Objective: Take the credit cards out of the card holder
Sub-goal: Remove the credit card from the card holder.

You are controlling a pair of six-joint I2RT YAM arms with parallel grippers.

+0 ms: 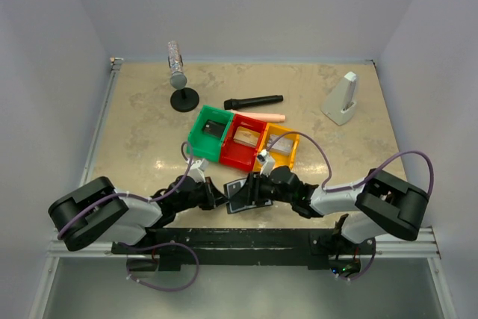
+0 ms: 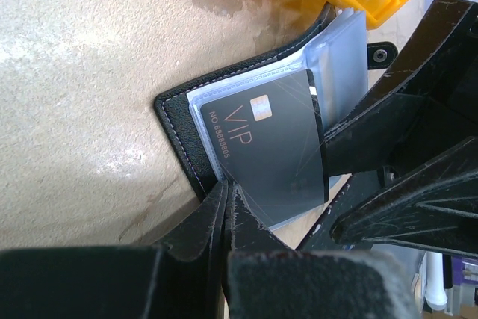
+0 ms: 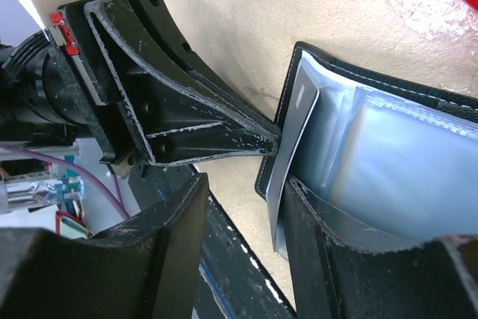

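The black card holder lies open on the table near the front edge, between my two grippers. In the left wrist view the card holder shows clear sleeves and a dark grey VIP card sticking partway out of one. My left gripper is shut, its tips pinched at the holder's lower cover edge. In the right wrist view my right gripper is open, its fingers astride the protruding card, which shows edge-on beside the right finger. The left gripper touches the holder's edge there.
Green, red and yellow bins stand in a row just behind the holder. Farther back are a black marker-like stick, a pink stick, a silver cylinder on a black stand and a white wedge.
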